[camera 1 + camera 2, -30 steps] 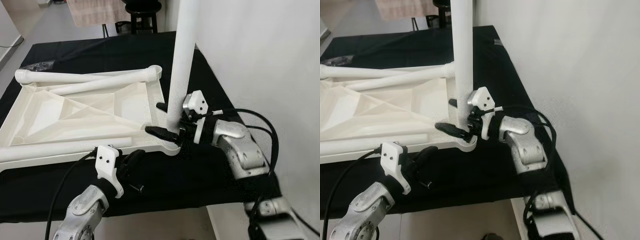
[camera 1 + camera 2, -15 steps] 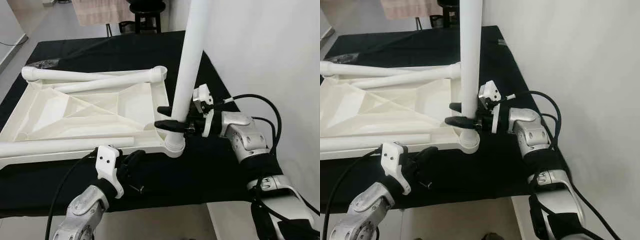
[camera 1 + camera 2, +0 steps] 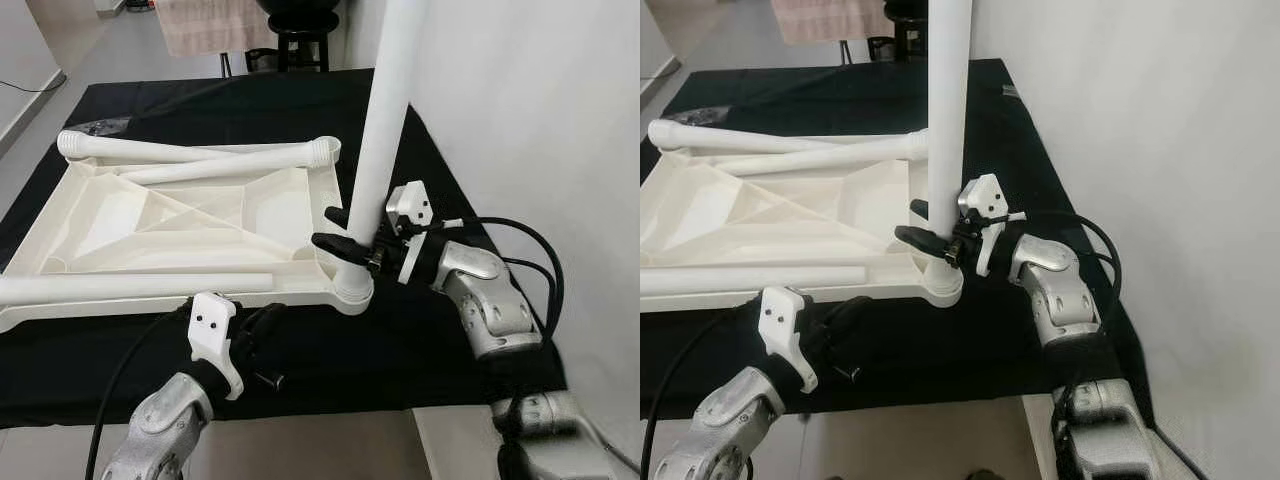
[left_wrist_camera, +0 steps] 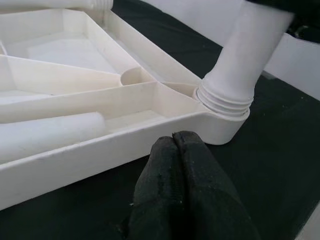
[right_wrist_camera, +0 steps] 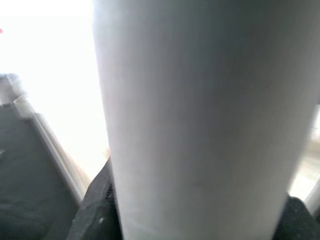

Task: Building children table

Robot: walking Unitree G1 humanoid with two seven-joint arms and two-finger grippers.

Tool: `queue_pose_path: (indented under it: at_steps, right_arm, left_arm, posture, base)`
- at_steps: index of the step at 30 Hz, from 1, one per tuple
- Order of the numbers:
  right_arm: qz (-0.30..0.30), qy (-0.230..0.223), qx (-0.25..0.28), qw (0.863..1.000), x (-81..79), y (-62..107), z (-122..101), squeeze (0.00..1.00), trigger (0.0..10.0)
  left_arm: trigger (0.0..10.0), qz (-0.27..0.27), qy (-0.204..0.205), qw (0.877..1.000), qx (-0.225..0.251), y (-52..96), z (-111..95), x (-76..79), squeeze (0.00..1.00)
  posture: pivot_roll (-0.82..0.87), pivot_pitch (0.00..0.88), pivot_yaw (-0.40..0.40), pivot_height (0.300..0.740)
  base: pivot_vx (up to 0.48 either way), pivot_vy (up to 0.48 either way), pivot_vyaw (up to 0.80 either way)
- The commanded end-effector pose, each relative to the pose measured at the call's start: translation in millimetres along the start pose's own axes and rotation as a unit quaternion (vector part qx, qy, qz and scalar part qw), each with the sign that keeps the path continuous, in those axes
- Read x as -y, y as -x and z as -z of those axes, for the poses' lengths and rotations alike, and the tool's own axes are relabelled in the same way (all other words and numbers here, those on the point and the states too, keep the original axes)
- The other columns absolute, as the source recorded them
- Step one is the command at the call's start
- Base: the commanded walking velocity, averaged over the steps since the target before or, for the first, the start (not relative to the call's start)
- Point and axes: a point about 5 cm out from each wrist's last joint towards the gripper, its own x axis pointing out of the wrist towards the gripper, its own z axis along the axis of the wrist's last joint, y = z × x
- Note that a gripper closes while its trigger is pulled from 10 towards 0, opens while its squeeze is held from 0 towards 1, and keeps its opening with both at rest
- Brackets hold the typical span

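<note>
Right pincer (image 3: 345, 235) pinches the upright white leg (image 3: 385, 130) low on its shaft, one black finger on each side, just above the threaded collar where the leg meets the corner socket (image 3: 350, 290) of the upturned white tabletop (image 3: 180, 225). That leg stands nearly vertical, leaning slightly toward 1 o'clock, at the tabletop's corner nearest the robot's right arm. In the right wrist view the leg's (image 5: 200, 120) pale shaft crosses the frame close up, with dark fingertips at either side.

Left pincer (image 3: 262, 340) rests with its fingers pressed together on the black-draped surface (image 3: 420, 340), at 6 o'clock from the tabletop's near rim and apart from it; the left wrist view shows the closed fingertips (image 4: 177, 150) pointing at that rim and the seated leg's collar (image 4: 225, 102).

Three loose white legs lie across the tabletop: two (image 3: 190, 155) crossing along its far edge at 12 o'clock, and one (image 3: 130, 288) along the near edge. A dark stool (image 3: 300, 40) stands beyond the surface at 12 o'clock.
</note>
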Motion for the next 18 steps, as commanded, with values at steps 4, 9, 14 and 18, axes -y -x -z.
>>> queue_pose_path:
  at_steps: [4,9,14,18]
  right_arm:
    - [0.146,-0.025,-0.09,0.985,-15.5,-0.7,34.1,0.0,0.0]
    - [0.145,-0.012,-0.092,0.985,-7.3,-0.5,34.0,0.0,0.0]
    - [0.149,-0.005,-0.092,0.984,2.0,0.2,30.4,0.0,1.7]
    - [0.136,-0.006,-0.08,0.988,6.4,-2.6,24.5,0.0,10.0]
  left_arm:
    - [10.0,0.0,-0.004,1.0,-0.012,1.7,3.7,-0.9,0.0]
    - [10.0,-0.003,-0.002,1.0,-0.007,2.3,2.7,0.5,0.0]
    - [10.0,-0.003,0.001,1.0,-0.006,2.6,2.0,1.6,0.0]
    - [10.0,-0.001,0.001,1.0,-0.006,2.5,1.7,1.4,0.0]
  posture:
    - [0.08,0.136,-0.045,0.74]
    - [0.07,0.143,-0.054,0.74]
    - [0.06,0.145,-0.047,0.74]
    - [0.06,0.146,-0.039,0.74]
  base:
    - [0.0,0.0,0.0]
    - [0.0,0.0,0.0]
    - [0.0,0.0,0.0]
    - [0.0,0.0,0.0]
